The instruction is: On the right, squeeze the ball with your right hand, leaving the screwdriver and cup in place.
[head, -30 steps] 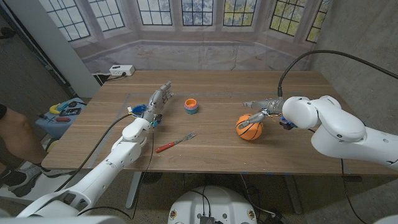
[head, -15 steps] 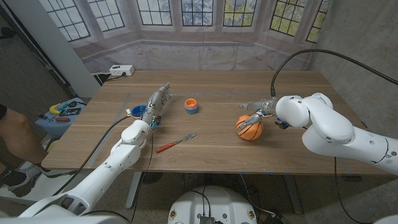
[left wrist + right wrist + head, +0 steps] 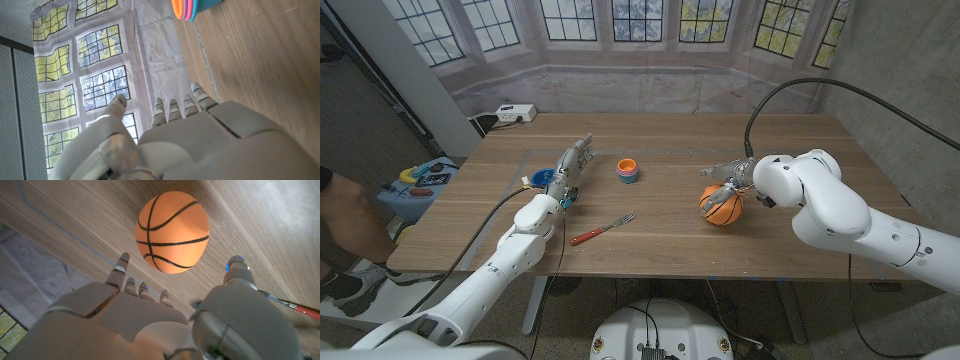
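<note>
Right hand (image 3: 725,179) hangs over the ball (image 3: 721,206) on the table's right half, fingers spread and reaching toward picture left across the ball's top; in the right wrist view the hand (image 3: 165,320) shows fingers (image 3: 121,266) on one side and the thumb (image 3: 237,270) on the other, bare wood visible between each and the ball (image 3: 172,231), so it is open and holds nothing; contact from the head view cannot be told; right arm bends in from the lower right corner, its white elbow bulk just beside the ball on the right. Ball is an orange basketball-patterned one, resting on the wooden table (image 3: 800,150), well in from the near and right edges; bare wood lies beyond it and toward the right edge. Red-handled tool (image 3: 602,229), whose tip reads as a fork-like end, lies left of the ball nearer the front edge, well apart from it; stacked coloured cup (image 3: 628,170) stands farther back, left of centre. Left hand (image 3: 572,168) is held out left of the cup, fingers extended and apart, gripping nothing; left wrist view shows its palm side with fingers straight, the cup (image 3: 200,7) beyond them.
</note>
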Robot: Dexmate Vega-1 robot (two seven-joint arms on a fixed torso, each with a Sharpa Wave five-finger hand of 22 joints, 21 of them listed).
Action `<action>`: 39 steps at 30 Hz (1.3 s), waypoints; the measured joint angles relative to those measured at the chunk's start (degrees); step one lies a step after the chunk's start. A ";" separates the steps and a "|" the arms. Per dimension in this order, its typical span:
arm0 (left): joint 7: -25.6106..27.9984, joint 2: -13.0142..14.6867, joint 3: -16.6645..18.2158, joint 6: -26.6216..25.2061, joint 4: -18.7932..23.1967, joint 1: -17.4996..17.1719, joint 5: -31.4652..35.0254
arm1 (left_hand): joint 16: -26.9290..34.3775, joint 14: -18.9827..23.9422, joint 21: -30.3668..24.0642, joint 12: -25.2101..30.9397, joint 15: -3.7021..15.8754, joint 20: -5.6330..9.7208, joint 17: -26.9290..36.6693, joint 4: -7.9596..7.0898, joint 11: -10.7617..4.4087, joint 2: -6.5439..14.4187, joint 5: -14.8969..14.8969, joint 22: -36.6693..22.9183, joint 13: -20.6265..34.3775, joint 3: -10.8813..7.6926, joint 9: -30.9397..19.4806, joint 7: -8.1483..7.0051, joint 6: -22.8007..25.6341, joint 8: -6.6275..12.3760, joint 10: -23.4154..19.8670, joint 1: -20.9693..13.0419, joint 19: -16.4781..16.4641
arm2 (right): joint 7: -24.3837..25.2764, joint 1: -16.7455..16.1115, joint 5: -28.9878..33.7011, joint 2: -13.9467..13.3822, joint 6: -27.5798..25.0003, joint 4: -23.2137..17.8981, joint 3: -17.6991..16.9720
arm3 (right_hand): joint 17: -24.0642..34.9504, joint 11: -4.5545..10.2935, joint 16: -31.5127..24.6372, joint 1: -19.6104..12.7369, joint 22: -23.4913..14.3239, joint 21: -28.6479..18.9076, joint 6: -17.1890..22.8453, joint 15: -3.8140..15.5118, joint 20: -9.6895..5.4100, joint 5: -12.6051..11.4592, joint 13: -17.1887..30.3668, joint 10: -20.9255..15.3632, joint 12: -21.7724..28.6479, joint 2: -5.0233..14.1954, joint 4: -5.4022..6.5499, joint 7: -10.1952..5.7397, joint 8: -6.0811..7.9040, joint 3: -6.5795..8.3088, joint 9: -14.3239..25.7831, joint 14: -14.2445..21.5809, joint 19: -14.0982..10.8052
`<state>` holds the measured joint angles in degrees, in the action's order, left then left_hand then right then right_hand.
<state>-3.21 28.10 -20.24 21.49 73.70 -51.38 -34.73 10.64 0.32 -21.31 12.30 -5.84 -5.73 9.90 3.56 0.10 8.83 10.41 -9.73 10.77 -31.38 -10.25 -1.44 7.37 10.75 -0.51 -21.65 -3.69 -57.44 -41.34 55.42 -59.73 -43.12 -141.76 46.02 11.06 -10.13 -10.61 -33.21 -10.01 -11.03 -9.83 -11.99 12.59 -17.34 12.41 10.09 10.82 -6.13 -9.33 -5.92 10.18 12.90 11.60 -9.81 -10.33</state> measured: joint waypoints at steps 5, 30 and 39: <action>-0.25 -0.01 -0.03 0.08 -0.34 0.44 0.11 | 0.00 0.00 0.00 0.00 0.00 0.00 -0.05 0.00 0.00 0.00 0.00 0.00 0.00 0.00 0.00 0.00 0.00 0.00 0.00 0.00 0.00 | -1.37 -1.45 2.82 1.40 1.77 0.81 -1.17 | 0.00 0.01 0.00 0.02 0.00 0.00 0.00 0.00 -0.02 -0.12 0.00 0.00 0.00 -0.02 0.00 0.00 0.00 0.00 0.00 0.00 0.01; -1.65 -0.29 -0.60 -0.13 -2.09 2.03 0.13 | 0.00 -0.01 0.66 0.00 0.01 0.00 -0.03 0.17 0.00 0.00 0.00 -0.29 0.00 -0.17 0.00 -0.30 0.30 0.00 0.00 0.00 0.01 | 0.14 -7.40 7.32 5.05 9.57 4.21 -6.18 | 0.78 0.02 -1.64 -3.76 -0.13 -0.25 0.00 0.01 -0.21 -0.75 1.73 -0.01 2.46 0.28 -0.14 -0.01 1.08 0.81 0.28 0.01 -2.03; -1.75 -0.38 -0.82 -0.54 -2.52 2.49 0.13 | 0.00 0.20 0.66 0.00 -0.20 0.24 -0.03 0.32 0.00 0.00 0.00 -0.28 0.00 -0.32 0.00 -0.30 0.30 0.00 0.00 0.00 -0.23 | 0.93 -8.77 8.05 5.59 11.21 5.06 -7.40 | 1.56 0.02 -2.43 -5.71 -0.28 -1.11 0.00 0.21 -0.30 -1.12 3.34 -0.01 4.04 0.28 -0.15 -0.01 1.69 1.43 0.54 0.22 -3.78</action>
<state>-4.96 27.72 -21.06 20.95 71.18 -48.90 -34.60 10.64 0.52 -20.65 12.30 -6.04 -5.49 9.87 3.89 0.10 8.83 10.41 -10.02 10.77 -31.71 -10.25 -1.74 7.67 10.75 -0.51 -21.66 -3.93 -56.50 -50.11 63.48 -54.14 -31.91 -136.70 38.62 12.63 -10.11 -13.04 -38.92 -10.29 -12.15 -9.83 -11.77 12.29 -18.46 15.74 10.07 14.86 -5.85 -9.48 -5.92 11.87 14.33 12.14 -9.58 -14.11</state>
